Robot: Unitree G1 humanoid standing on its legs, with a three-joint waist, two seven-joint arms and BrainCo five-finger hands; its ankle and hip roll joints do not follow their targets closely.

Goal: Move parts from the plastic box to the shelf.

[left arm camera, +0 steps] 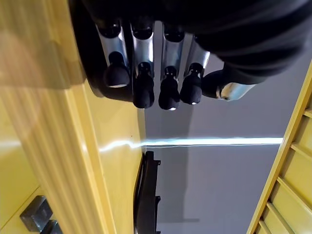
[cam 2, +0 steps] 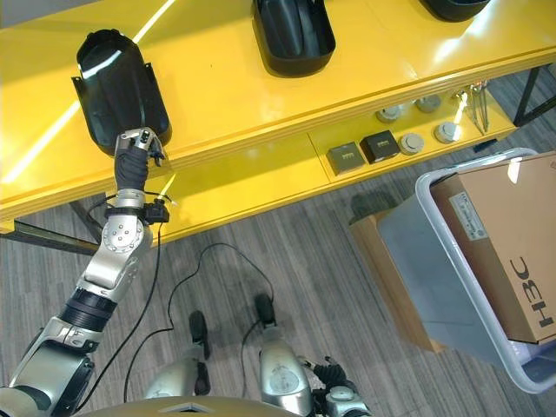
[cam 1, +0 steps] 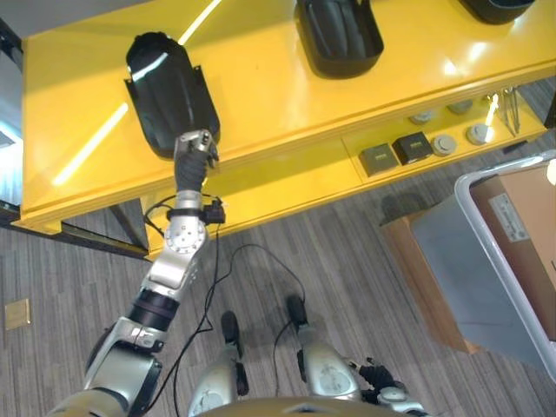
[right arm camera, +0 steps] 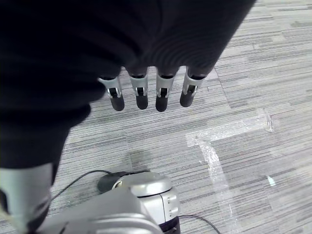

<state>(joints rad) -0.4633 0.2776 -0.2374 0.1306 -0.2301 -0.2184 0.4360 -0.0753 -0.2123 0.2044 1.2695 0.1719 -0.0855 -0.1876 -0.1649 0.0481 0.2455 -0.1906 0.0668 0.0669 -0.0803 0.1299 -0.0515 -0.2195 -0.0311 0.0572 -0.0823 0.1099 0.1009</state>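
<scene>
Left robot hand (cam 1: 196, 148) touches one of three black parts (cam 1: 169, 91) on shelf (cam 1: 261, 95).

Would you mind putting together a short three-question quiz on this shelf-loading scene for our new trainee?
1. True or false: the left hand is at the near end of a black part lying on the yellow shelf.
2. What sits inside the plastic box? A) a cardboard carton B) a red bucket C) a coil of rope
3. Fill in: the right hand hangs over the ____ with straight fingers.

Key
1. True.
2. A, the cardboard carton.
3. Floor: the grey floor lies past its fingers.
</scene>
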